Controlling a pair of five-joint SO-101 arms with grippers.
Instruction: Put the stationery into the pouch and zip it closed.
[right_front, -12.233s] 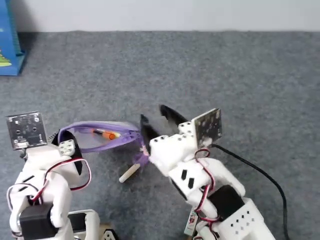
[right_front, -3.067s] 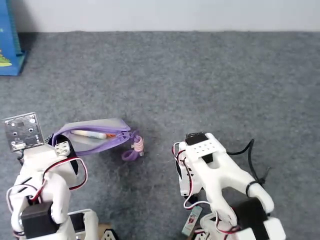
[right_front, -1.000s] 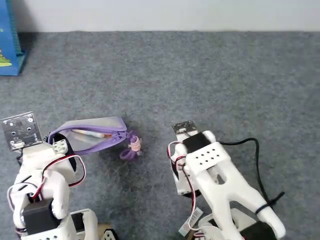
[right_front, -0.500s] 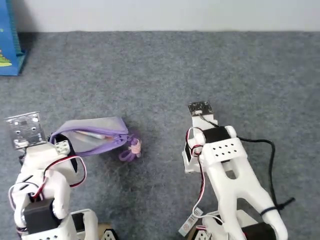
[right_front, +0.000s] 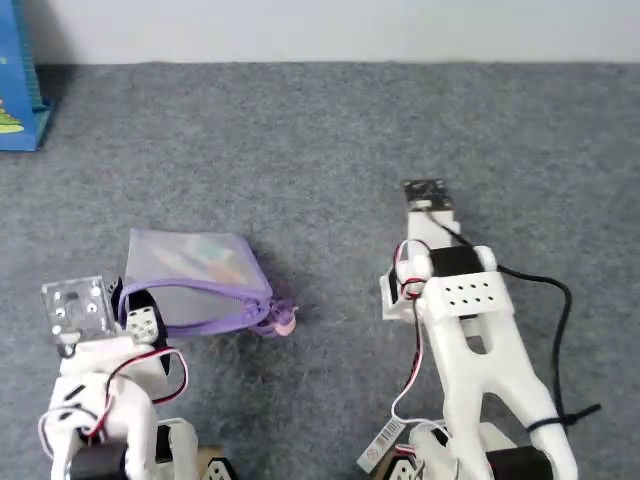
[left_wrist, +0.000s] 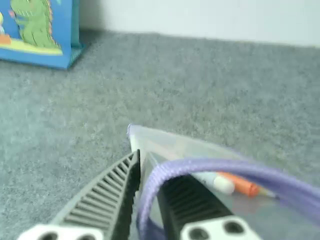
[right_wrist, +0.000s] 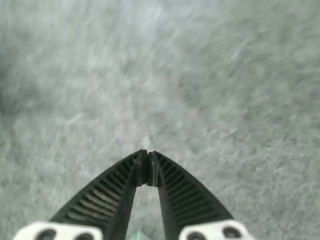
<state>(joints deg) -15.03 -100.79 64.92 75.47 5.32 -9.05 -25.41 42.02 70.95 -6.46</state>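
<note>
1. Pouch has tipped up and slid back toward the left arm's base in the last half second. Its clear side now faces up, where before its mouth showed.
2. Right arm has swung forward over the same stretch, away from the pouch and out over bare worktop.
3. Left tool pinches the pouch's purple rim, one finger on each side of it. A pen lies inside the pouch, just past the rim.
4. Right tool is closed on nothing, its tips touching, well apart from the pouch.
5. Loading looks done, since I see no loose stationery on the worktop. The rim seems to gape, so the zip is likely still open. The pull sits at the end nearer the right arm, which would have to come back for it.
</note>
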